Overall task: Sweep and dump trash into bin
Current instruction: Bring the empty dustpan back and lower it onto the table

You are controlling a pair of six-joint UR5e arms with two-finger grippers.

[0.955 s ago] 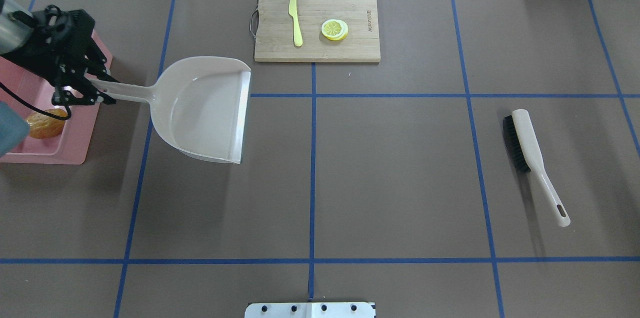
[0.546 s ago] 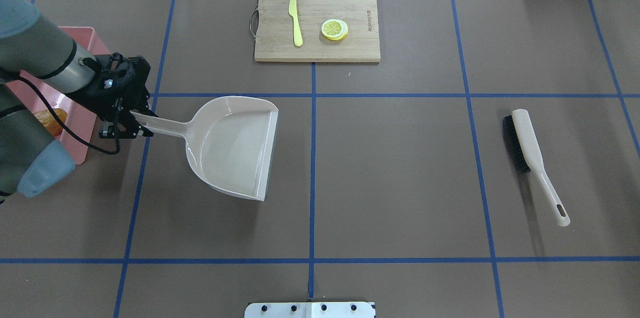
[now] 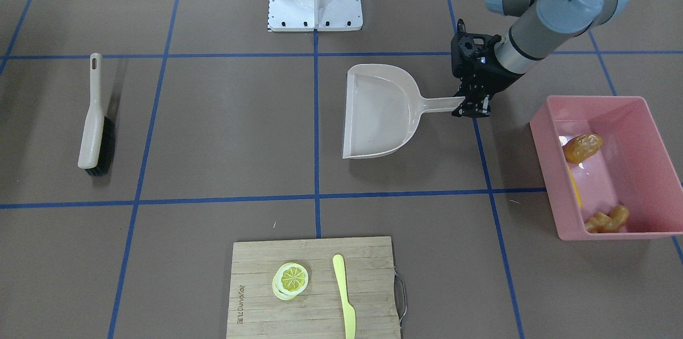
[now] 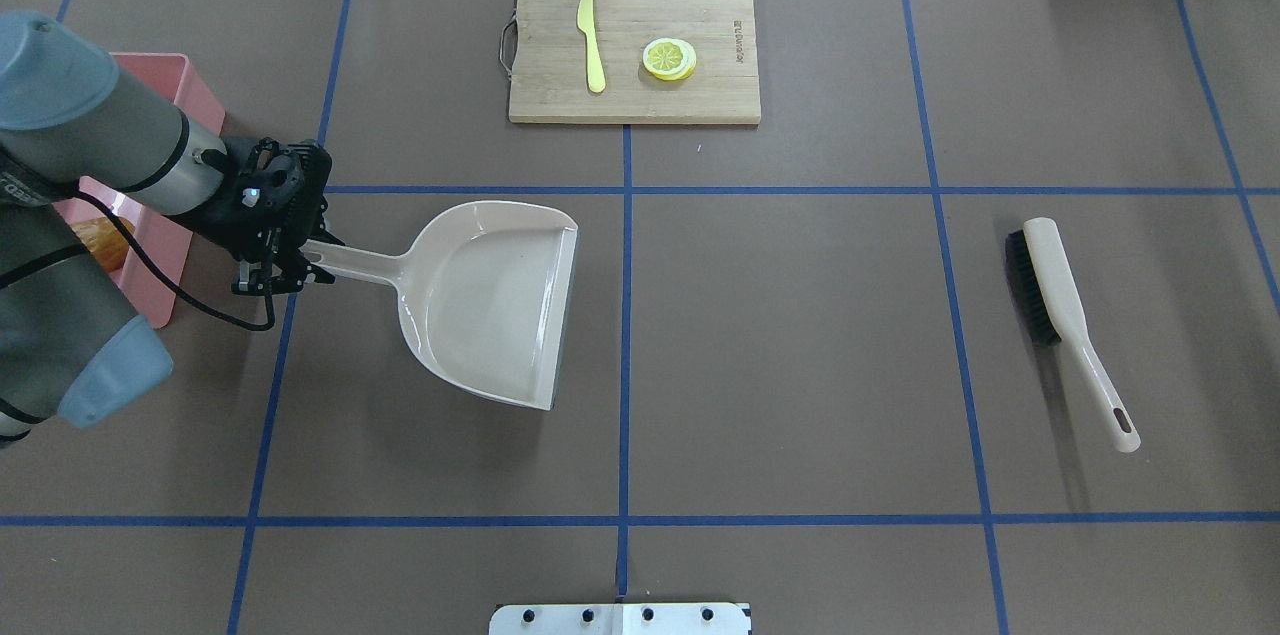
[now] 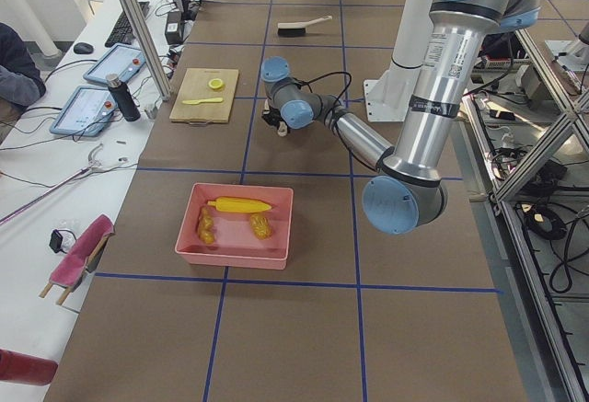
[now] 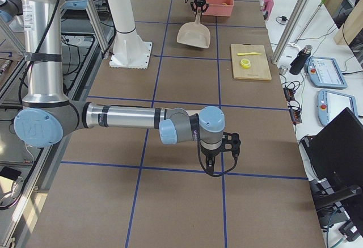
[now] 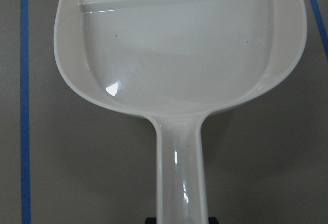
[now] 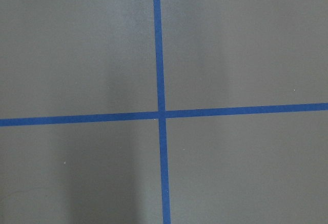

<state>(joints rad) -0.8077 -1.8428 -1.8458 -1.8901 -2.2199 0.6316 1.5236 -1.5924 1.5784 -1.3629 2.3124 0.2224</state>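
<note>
Clearly, the left hand (image 4: 298,267) is closed tight on the end of the handle of the beige dustpan (image 4: 500,305), with the handle pinched between its fingers. The pan stretches away from it toward the middle of the table (image 4: 800,365), open lip facing the robot's right, and nothing lies in its scoop. The pink bin (image 3: 550,184) stands on the table on the robot's left side of that hand, near it but apart, with bare table between the fingers and the bin's nearest corner. All the trash lies inside the bin: the long yellow corn cob (image 5: 241,205) along one wall, the glossy brown potato (image 3: 583,147) and the knobbly ginger root (image 3: 607,219) on the floor beside it. The right hand (image 6: 218,165) hangs over bare table well away from the bin, its fingers spread wide open.
</note>
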